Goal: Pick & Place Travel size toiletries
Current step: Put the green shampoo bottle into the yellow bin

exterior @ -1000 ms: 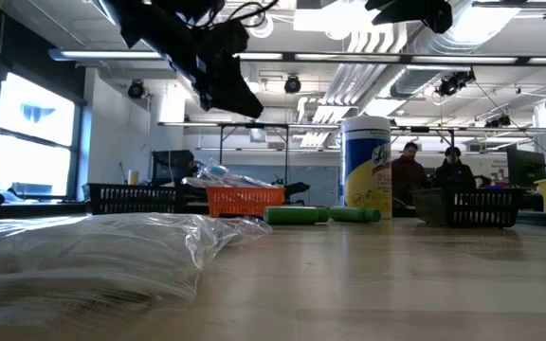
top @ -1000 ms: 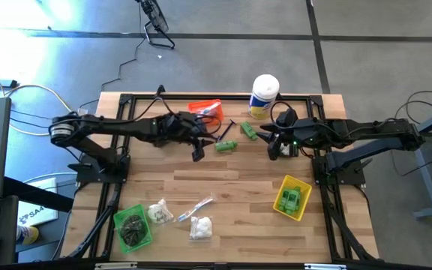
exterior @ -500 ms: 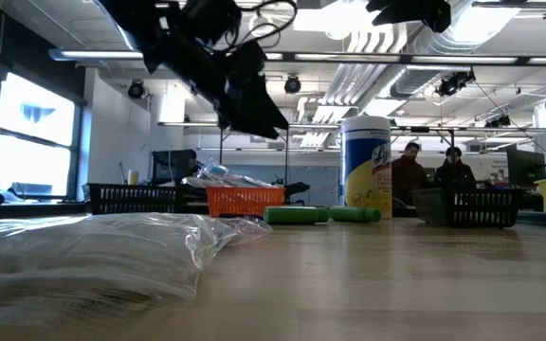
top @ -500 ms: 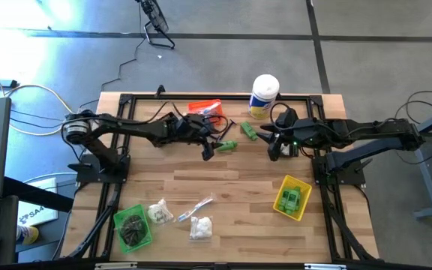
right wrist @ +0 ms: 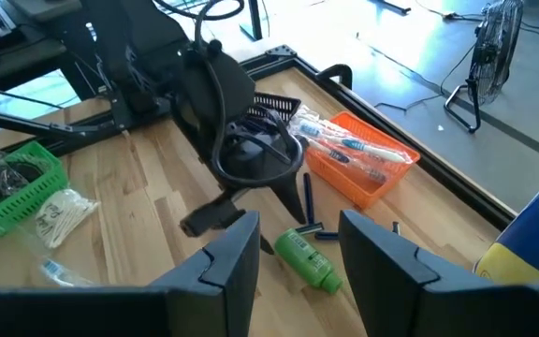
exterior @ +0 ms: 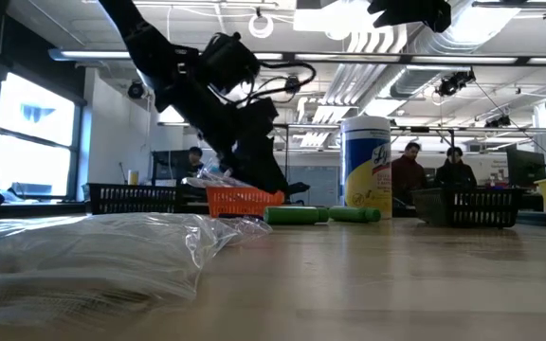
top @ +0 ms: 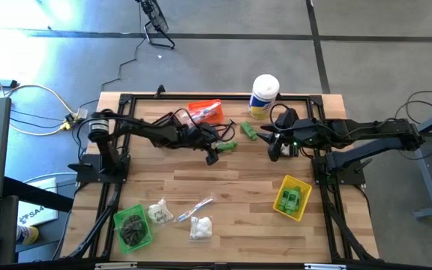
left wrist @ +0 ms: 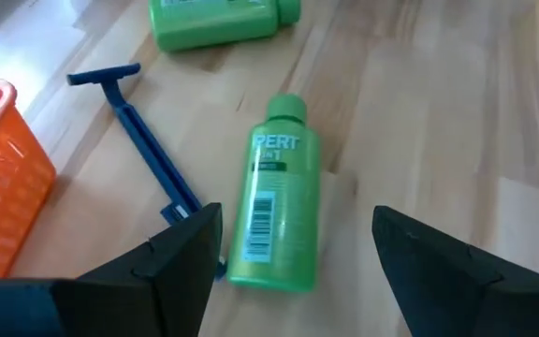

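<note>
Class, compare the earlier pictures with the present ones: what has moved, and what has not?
The left gripper swung toward the table's middle and came down over a green bottle, jaws open, gripping nothing. The right gripper, the bins and the other toiletries stayed put.

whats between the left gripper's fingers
A green bottle lies on the table between the open left gripper's fingers, not yet gripped; the left wrist view shows it.

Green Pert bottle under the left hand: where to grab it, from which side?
Grip the green bottle across its mid-body, coming straight down. It lies flat, and the open left hand already straddles it. Watch the blue razor alongside.
</note>
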You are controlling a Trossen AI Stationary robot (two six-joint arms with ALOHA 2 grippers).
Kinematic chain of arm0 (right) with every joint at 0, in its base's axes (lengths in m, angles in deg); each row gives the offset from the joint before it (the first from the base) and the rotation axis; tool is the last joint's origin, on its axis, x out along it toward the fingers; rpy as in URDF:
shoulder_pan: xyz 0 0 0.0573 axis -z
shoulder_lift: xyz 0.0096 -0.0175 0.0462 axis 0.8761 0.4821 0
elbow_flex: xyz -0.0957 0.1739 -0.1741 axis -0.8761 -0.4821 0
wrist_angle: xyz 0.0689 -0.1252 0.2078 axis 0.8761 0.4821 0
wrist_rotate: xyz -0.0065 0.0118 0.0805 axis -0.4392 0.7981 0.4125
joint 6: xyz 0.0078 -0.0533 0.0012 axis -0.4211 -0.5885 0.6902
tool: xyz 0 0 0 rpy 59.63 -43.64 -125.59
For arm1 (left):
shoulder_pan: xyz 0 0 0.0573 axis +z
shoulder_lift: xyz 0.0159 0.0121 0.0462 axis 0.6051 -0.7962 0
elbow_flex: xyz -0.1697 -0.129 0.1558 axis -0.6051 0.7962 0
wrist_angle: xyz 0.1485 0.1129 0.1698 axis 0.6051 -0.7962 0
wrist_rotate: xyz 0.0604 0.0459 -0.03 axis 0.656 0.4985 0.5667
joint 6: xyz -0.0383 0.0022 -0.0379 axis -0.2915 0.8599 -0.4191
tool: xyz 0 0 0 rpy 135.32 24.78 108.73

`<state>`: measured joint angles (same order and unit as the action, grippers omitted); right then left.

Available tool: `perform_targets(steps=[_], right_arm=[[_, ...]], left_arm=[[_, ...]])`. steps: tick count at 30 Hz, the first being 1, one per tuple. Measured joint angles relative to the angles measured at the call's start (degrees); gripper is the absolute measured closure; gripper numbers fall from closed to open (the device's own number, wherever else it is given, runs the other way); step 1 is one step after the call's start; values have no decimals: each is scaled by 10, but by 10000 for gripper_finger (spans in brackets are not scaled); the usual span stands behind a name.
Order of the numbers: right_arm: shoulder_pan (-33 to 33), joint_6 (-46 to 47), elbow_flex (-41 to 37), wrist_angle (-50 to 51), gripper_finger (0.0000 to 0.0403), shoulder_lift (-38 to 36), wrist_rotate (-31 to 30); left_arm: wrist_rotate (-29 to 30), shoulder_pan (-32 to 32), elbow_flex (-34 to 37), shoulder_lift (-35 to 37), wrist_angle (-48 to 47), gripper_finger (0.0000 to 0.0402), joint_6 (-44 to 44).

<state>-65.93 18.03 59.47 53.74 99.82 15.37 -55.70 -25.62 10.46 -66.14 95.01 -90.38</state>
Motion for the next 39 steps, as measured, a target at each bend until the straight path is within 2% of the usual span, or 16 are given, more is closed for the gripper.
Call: perform_targets(steps=[9,39], right_arm=[[0,0,0,0,262,0,0],[0,-2,0,-1,262,0,0]], left_arm=[[22,0,0,-29,28,130,1],[14,-4,-6,-66,55,130,6]])
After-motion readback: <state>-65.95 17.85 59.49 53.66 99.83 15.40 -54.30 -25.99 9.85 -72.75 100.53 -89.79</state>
